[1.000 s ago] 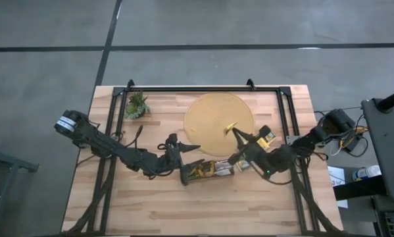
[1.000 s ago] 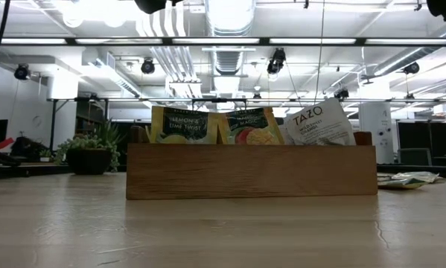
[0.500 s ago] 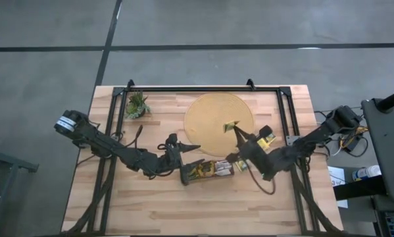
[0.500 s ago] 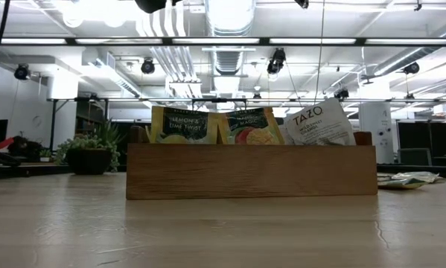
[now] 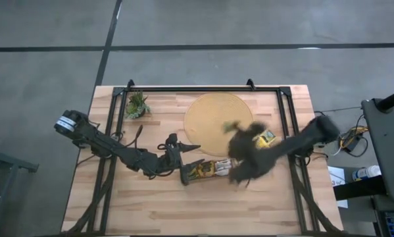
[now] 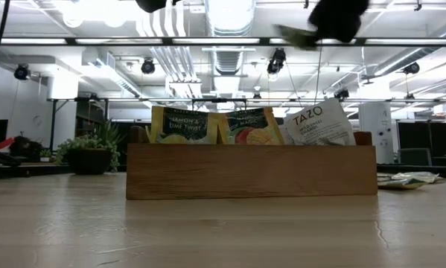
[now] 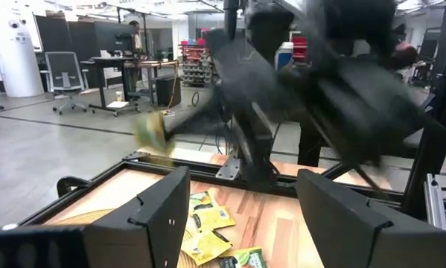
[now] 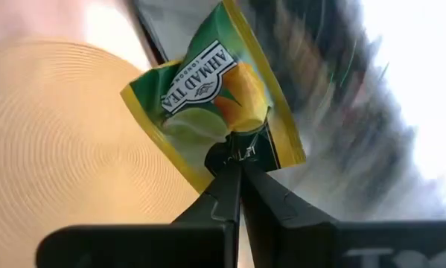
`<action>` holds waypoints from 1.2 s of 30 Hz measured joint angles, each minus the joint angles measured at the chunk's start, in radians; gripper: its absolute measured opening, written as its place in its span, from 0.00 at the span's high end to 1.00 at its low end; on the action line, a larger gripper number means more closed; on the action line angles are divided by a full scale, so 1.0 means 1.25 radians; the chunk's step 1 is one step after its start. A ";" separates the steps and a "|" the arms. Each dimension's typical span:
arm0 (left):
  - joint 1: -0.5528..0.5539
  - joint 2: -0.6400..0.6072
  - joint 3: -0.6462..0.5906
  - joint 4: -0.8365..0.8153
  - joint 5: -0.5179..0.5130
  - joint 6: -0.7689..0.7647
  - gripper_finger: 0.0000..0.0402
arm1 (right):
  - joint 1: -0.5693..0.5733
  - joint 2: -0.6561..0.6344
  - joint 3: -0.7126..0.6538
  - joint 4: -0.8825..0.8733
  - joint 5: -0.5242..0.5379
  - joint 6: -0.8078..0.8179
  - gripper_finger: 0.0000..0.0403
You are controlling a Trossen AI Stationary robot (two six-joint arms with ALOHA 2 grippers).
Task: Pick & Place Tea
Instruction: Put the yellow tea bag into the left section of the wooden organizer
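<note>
The right gripper (image 8: 237,160) has its fingers pinched shut on one tea sachet (image 8: 215,100), a green and yellow packet gripped at its lower edge and standing up from the fingertips. Behind the sachet lies the round mat (image 8: 55,141), with bare mat on that side of the fingers. From above, the right arm (image 5: 285,145) is a dark smear over the mat's (image 5: 206,115) near right edge, and the held sachet shows only as a faint yellow-green blur (image 5: 232,124) just beyond the fingers.

The left gripper (image 7: 241,201) hangs high over the worktop (image 5: 150,204) with its fingers spread wide and nothing between them. Loose sachets (image 7: 208,223) lie on the wood just ahead of those fingers, and the tray (image 5: 206,171) sits beside them with more sachets (image 6: 182,125) standing in it.

Half a second ago the right arm was sharp and reached across the mat's right side; now it has swung nearer the tray and blurs. At table height the right arm's gripper was out of sight then and now shows as a dark shape (image 6: 338,18) high above the tray (image 6: 252,171). The left arm (image 5: 118,151) has not moved.

The tray hides the lower halves of its sachets. The plant (image 5: 137,105) stands at the far left corner, well apart from both sets of fingers.
</note>
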 joint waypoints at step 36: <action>0.013 0.004 -0.010 -0.013 -0.037 0.013 0.40 | 0.083 0.124 0.062 0.291 0.317 -0.513 0.98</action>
